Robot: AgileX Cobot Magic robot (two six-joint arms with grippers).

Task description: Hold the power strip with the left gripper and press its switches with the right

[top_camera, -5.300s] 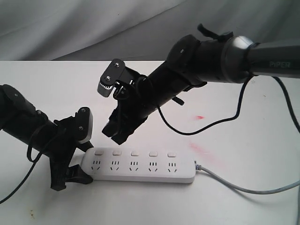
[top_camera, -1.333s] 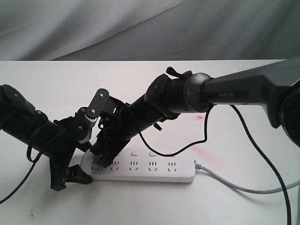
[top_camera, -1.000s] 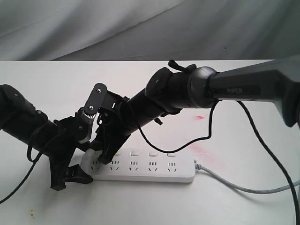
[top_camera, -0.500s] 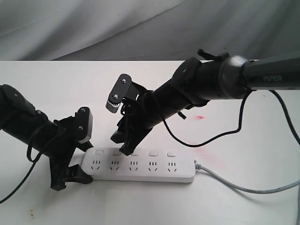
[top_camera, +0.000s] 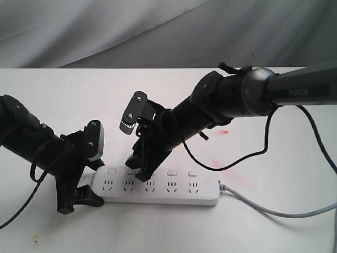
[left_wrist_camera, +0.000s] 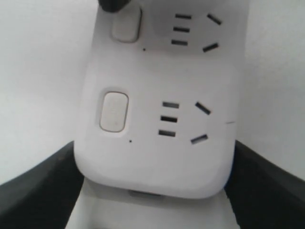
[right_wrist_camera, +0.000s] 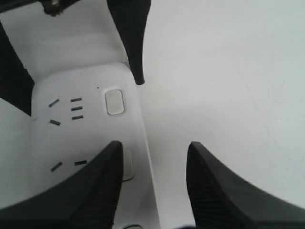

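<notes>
The white power strip (top_camera: 168,195) lies flat on the table, its grey cord (top_camera: 274,211) trailing right. My left gripper (top_camera: 92,184) is shut on its left end; in the left wrist view the rounded end (left_wrist_camera: 152,167) sits between both black fingers (left_wrist_camera: 38,188), with the first switch (left_wrist_camera: 114,111) just beyond. My right gripper (top_camera: 138,171) is open above the second switch. In the right wrist view one of its fingers (right_wrist_camera: 95,191) covers part of that switch (right_wrist_camera: 127,166); the other finger hangs over bare table. The first switch (right_wrist_camera: 114,101) shows uncovered beyond the gripper (right_wrist_camera: 153,145).
Three more switches (top_camera: 171,172) run rightward along the strip. Red smears (top_camera: 224,167) mark the white table (top_camera: 274,158) right of the right arm. A black cable (top_camera: 247,158) loops down from that arm. Grey cloth (top_camera: 158,31) hangs behind the table's far edge.
The right gripper moved from the strip's left end, lifted and shifted right, then came down over the second switch. The left gripper and the strip have not moved.
</notes>
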